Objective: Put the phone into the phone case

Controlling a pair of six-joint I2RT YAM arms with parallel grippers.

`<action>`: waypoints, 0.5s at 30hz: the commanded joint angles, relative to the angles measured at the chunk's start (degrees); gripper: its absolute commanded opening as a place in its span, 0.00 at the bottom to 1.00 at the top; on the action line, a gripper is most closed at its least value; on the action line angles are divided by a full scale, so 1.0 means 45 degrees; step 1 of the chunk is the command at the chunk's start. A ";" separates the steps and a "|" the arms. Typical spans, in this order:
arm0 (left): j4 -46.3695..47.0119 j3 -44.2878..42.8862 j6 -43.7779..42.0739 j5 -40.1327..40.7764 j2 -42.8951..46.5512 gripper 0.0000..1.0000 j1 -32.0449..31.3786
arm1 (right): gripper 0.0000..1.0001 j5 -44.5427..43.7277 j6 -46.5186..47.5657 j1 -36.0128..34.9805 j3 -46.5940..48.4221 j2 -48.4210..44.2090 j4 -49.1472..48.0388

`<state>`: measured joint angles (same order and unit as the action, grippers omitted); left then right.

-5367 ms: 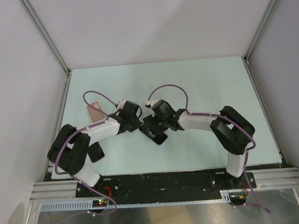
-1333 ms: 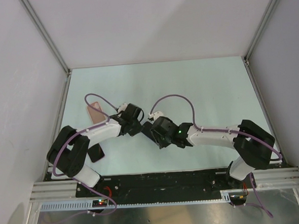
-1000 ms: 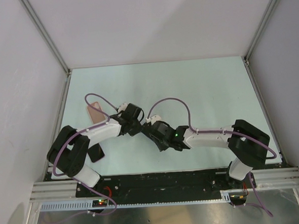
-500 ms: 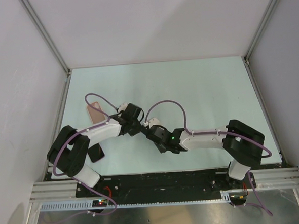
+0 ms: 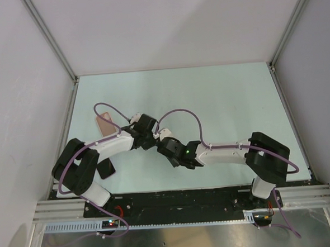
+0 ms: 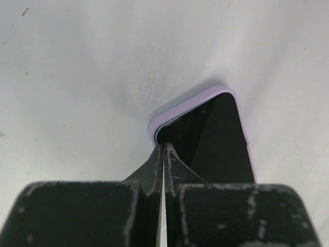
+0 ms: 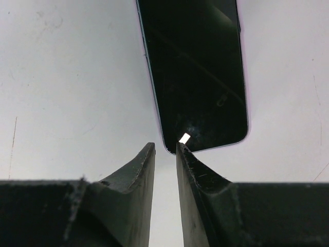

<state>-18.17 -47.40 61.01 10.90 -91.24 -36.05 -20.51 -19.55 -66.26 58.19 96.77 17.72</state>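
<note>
The phone (image 7: 198, 77) lies flat on the table, its glossy black face up and a thin lilac edge round it (image 6: 216, 139). In the top view both gripper heads hide it. My left gripper (image 6: 164, 145) is shut with nothing between its fingers, and its tips rest against the phone's near corner. From the opposite end, my right gripper (image 7: 165, 146) is open by a narrow gap over bare table, one fingertip at the phone's corner. The two grippers (image 5: 153, 138) (image 5: 163, 146) nearly meet. The salmon-pink phone case (image 5: 104, 125) lies apart at the left, under a purple cable.
White walls and aluminium posts (image 5: 50, 41) close in the pale green table (image 5: 219, 98) on three sides. Purple cables (image 5: 181, 112) loop above both wrists. A dark flat piece (image 5: 106, 169) sits by the left arm's base.
The right arm has moved toward the bottom of the top view, keeping its gripper close to the left gripper over the phone. The left arm and the case have not moved.
</note>
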 commanded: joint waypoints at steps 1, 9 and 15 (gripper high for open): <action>0.0256 0.0532 -0.0085 0.0634 -0.1422 0.00 -0.0060 | 0.28 -0.0445 0.0282 -0.0012 0.0600 0.0346 -0.0011; 0.0253 0.0516 -0.0107 0.0621 -0.1423 0.00 -0.0055 | 0.25 -0.0292 0.0152 0.0020 0.0665 0.0719 0.0157; 0.0235 0.0494 -0.0143 0.0625 -0.1414 0.00 -0.0046 | 0.15 -0.0415 0.0008 0.0035 0.0631 0.0921 0.0338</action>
<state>-18.17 -47.42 61.01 10.87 -91.24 -36.05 -21.41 -19.20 -66.22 59.70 99.26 18.57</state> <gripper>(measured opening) 0.006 0.177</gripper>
